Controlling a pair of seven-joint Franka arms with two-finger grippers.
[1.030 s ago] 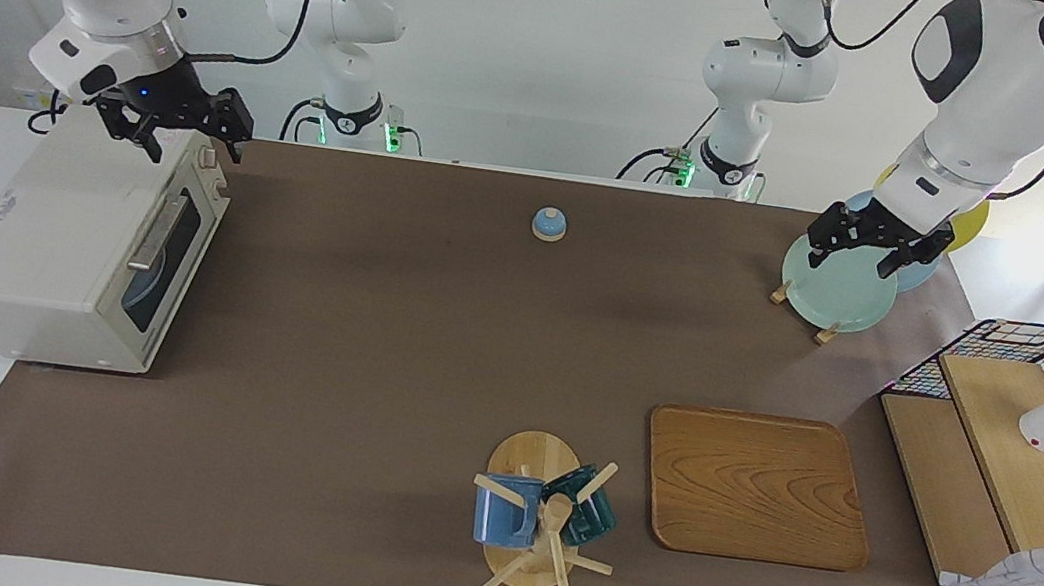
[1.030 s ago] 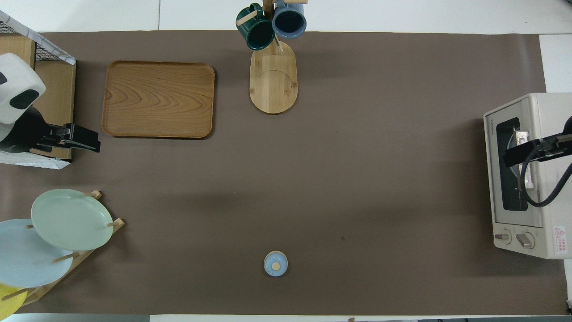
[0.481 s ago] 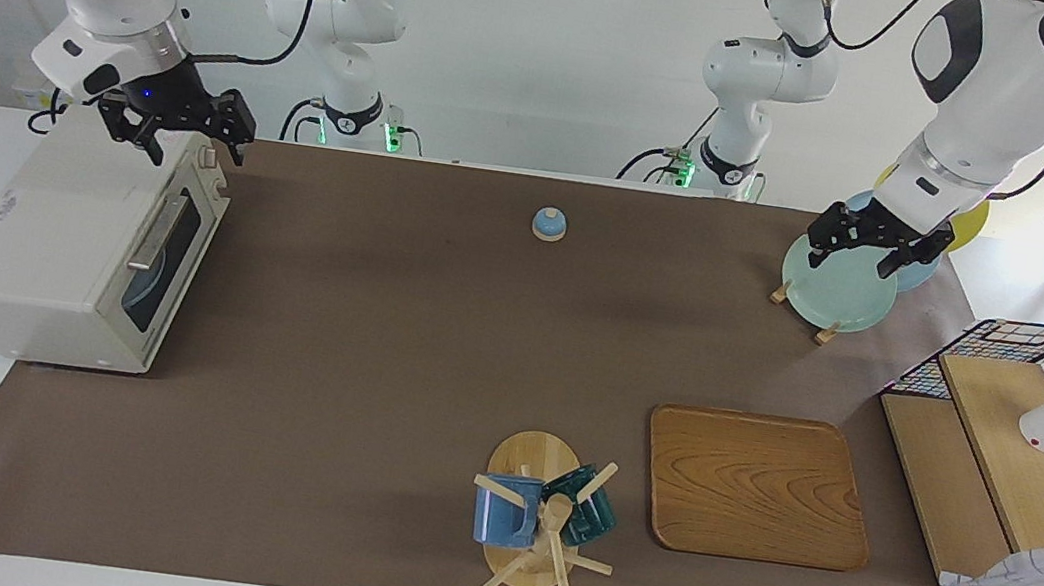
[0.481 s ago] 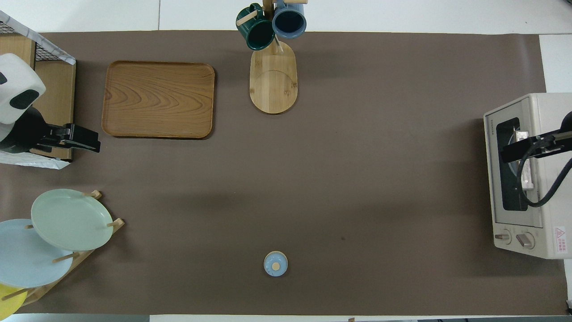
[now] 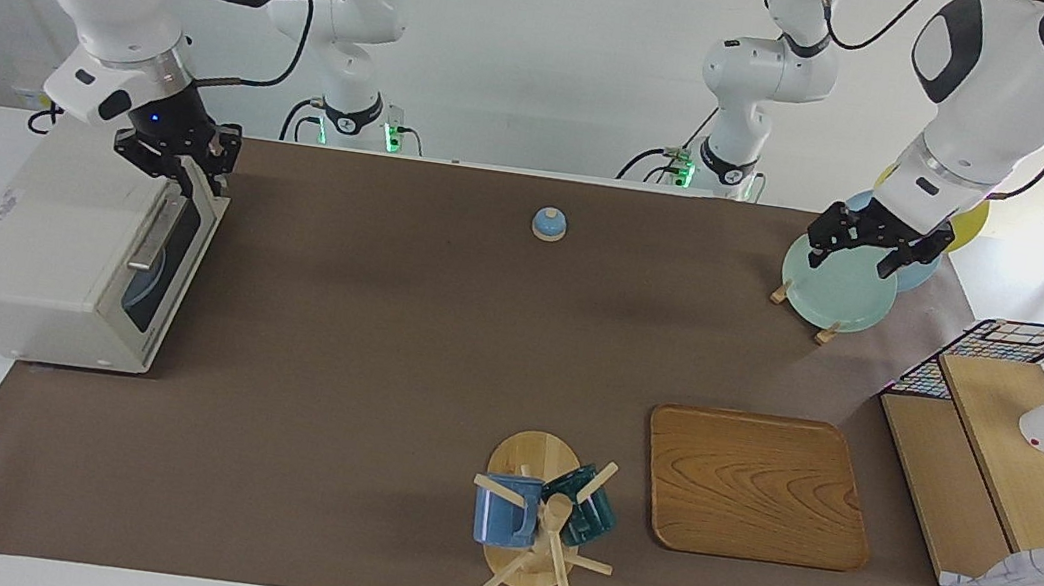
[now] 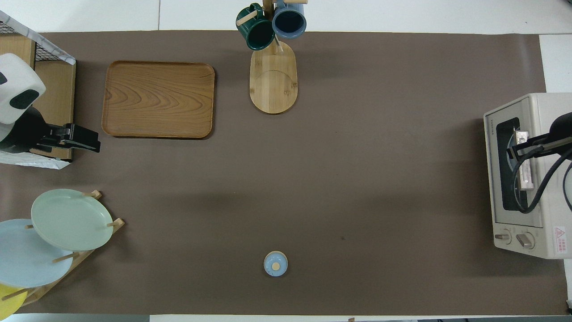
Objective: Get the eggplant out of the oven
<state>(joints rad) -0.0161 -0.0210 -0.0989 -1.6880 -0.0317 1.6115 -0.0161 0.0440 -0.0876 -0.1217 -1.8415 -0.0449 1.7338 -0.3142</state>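
The cream-white oven point(image 5: 55, 242) point(image 6: 552, 179) stands at the right arm's end of the table with its dark glass door closed. The eggplant is hidden; only a bluish round shape shows through the glass. My right gripper point(image 5: 191, 176) point(image 6: 515, 147) is down at the door's metal bar handle point(image 5: 154, 237) point(image 6: 527, 172), with its fingers drawn together on the handle's end. Beside the wire basket hangs my left gripper point(image 5: 867, 253) point(image 6: 91, 139), open and holding nothing; that arm waits.
A small blue bell point(image 5: 549, 224) point(image 6: 275, 263) sits mid-table near the robots. A wooden tray point(image 5: 754, 485), a mug tree point(image 5: 537, 522) with two mugs and a wire basket with wooden shelves point(image 5: 1006, 448) lie farther out. A plate rack point(image 6: 53, 241) stands at the left arm's end.
My right gripper has come down from over the oven's top corner onto the door handle and its fingers have closed. The left arm has not moved.
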